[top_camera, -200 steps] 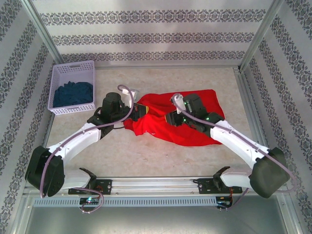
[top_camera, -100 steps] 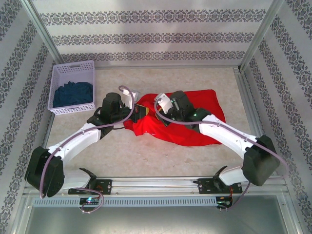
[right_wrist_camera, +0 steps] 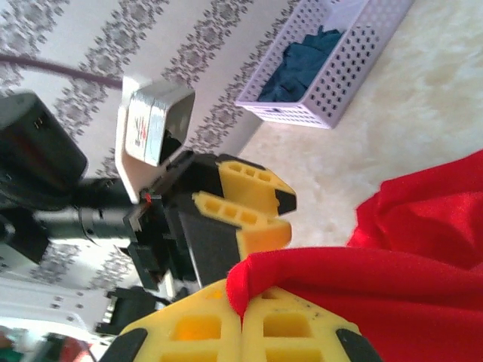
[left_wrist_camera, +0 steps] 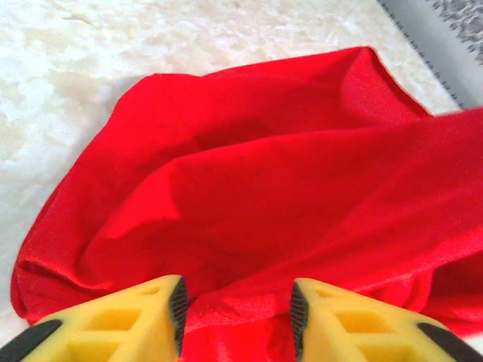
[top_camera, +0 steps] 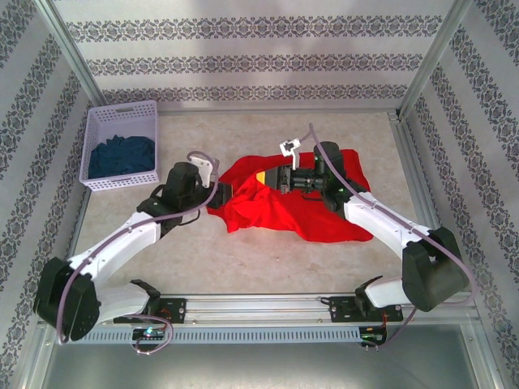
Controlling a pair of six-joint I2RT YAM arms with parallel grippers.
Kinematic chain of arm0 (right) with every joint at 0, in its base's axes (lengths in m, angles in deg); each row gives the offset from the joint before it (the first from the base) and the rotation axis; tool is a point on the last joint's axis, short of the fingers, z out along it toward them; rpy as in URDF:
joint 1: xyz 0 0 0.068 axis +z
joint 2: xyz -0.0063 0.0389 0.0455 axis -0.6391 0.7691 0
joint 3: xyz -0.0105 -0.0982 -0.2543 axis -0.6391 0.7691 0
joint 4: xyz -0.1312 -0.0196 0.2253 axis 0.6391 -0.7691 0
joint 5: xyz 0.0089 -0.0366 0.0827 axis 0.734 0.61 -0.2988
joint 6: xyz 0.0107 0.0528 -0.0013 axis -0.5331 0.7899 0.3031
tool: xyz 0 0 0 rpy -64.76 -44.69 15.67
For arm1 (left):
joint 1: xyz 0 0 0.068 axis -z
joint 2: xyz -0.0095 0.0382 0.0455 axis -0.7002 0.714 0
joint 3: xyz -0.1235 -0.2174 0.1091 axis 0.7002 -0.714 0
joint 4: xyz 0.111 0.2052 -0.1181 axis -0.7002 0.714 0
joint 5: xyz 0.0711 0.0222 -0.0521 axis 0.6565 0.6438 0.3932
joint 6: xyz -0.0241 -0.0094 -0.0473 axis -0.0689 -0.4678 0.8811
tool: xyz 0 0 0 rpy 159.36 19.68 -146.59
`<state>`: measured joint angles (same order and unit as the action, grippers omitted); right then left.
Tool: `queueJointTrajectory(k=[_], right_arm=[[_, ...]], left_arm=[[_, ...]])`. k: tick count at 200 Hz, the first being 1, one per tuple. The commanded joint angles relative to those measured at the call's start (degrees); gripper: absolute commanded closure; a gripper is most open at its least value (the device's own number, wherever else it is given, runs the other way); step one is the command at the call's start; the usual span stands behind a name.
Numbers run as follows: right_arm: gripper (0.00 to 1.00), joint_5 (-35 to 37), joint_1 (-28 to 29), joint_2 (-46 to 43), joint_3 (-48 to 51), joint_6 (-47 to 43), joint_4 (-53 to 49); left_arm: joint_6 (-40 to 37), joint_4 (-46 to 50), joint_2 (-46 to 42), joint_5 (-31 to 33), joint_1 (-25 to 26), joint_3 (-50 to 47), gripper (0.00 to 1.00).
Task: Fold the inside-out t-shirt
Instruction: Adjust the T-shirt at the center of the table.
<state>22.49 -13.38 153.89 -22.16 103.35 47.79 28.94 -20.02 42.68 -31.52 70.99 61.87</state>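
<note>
Right gripper (right_wrist_camera: 241,313): jaws pressed together, pinching a raised fold of the inside-out t-shirt (right_wrist_camera: 423,249). A second ago it sat partly open over the shirt's middle; now it has moved left and far and taken hold. Left gripper (left_wrist_camera: 236,305): was clamped on the shirt's left edge, now spread with cloth loose between the fingers, backed off slightly. Reads as a regrasp, hold passed left to right. Shirt lies crumpled mid-table (top_camera: 243,259), between the arms; no fold made yet. Basket (top_camera: 122,109) with dark blue cloth (top_camera: 122,156) sits far left, untouched.
</note>
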Motion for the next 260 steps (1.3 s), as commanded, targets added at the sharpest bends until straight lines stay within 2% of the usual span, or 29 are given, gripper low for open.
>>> queueJointTrajectory(k=[1, 29, 56, 82, 103, 108, 114, 122, 127, 133, 146, 161, 180, 195, 224, 239, 260], right_arm=[[1.0, -3.6, -0.8, 1.1, -0.6, 6.6, 6.0], [1.0, -4.0, -1.4, 2.3, -1.7, 9.0, 5.6], [1.0, -4.9, -1.8, 2.3, -1.9, 9.8, 5.5], [1.0, -5.1, -2.4, 1.7, -1.8, 10.2, 5.4], [1.0, -5.9, -2.5, 1.9, -1.7, 11.1, 6.6], [1.0, -6.1, -2.5, 2.0, -1.6, 11.4, 7.1], [1.0, -6.4, -2.6, 2.0, -1.4, 11.5, 7.3], [1.0, -6.9, -3.1, 1.7, -1.3, 11.2, 7.0], [1.0, -7.0, -3.7, 1.3, -1.2, 10.9, 6.2], [1.0, -6.4, -4.7, 0.5, -1.0, 10.3, 4.5], [1.0, -2.7, -6.9, -1.7, -1.1, 6.8, -3.5], [0.95, 7.5, -7.3, -3.5, -3.7, -0.8, -18.7], [0.9, 17.9, -5.4, -3.5, -6.5, -8.3, -29.8], [0.78, 22.9, -4.6, -4.0, -7.6, -11.4, -33.5], [0.59, 27.2, -2.6, -7.5, -8.4, -18.3, -38.0], [0.47, 30.9, 0.7, -12.5, -6.1, -22.3, -38.0], [0.44, 37.3, 7.6, -19.7, -1.3, -25.7, -36.2]], left_arm=[[-2.6, -0.7, -5.6, -6.0, 2.1, -1.2, 0.55], [-4.1, -3.1, -3.6, -13.3, 5.3, 0.2, 0.63], [-6.9, -0.8, 2.9, -10.8, 5.9, 4.7, 0.64], [-9.4, -0.2, 9.1, -10.7, 5.9, 8.3, 0.57], [-9.5, -1.5, 14.0, -9.8, 5.9, 11.3, 0.57], [-9.1, -2.5, 15.3, -9.0, 5.9, 11.8, 0.6], [-8.9, -3.2, 16.7, -8.8, 5.9, 12.7, 0.69], [-8.1, -3.6, 18.4, -9.0, 5.7, 14.2, 0.9], [-7.1, -3.9, 18.9, -9.5, 5.5, 14.9, 0.99], [-5.6, -4.8, 18.6, -11.4, 4.9, 14.9, 1.0], [0.5, -11.2, 15.6, -20.5, 2.6, 11.6, 1.0], [10.9, -23.9, 12.1, -32.2, -0.3, 5.8, 1.0], [21.2, -34.7, 9.2, -39.7, -2.3, 1.5, 1.0], [25.6, -39.1, 6.7, -41.3, -2.9, -0.9, 1.0], [24.4, -33.8, 3.5, -39.2, -2.9, -1.0, 1.0], [24.1, -31.9, 3.8, -38.3, -2.9, -0.3, 1.0], [24.2, -30.7, 3.7, -36.5, -2.8, -0.4, 1.0]])
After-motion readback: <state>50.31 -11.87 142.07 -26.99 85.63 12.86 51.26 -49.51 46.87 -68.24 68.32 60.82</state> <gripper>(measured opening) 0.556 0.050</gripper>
